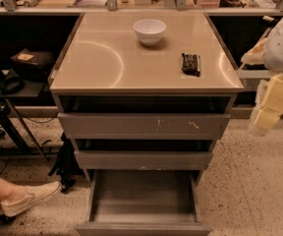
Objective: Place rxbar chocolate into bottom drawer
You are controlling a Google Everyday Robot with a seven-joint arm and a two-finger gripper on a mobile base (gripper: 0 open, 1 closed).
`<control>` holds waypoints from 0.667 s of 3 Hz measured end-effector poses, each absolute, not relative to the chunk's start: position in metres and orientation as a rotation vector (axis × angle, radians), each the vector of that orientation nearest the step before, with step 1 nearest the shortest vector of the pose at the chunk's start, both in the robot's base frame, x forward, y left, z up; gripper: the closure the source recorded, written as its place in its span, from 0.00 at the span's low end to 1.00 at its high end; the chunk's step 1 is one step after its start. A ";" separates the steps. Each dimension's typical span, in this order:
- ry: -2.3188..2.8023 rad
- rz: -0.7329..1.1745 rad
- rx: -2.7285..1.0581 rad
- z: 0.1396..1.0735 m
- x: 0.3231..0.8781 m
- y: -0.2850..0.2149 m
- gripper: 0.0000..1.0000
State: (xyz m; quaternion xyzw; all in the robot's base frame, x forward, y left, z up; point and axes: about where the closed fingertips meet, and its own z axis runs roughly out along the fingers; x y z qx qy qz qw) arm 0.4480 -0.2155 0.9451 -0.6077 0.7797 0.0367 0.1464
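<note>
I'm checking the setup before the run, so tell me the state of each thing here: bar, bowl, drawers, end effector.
rxbar chocolate: lying flat on the cabinet top, not held.
white bowl: upright on the cabinet top, apart from the bar.
bottom drawer: pulled open, nothing visible inside.
middle drawer: pushed in.
top drawer: pushed in.
end effector: at the right edge, beside the cabinet, away from the bar.
</note>
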 end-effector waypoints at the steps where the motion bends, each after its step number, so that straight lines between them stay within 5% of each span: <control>1: 2.187 0.384 -1.771 0.891 0.492 -0.206 0.00; 2: 2.157 0.461 -1.742 0.841 0.572 -0.189 0.00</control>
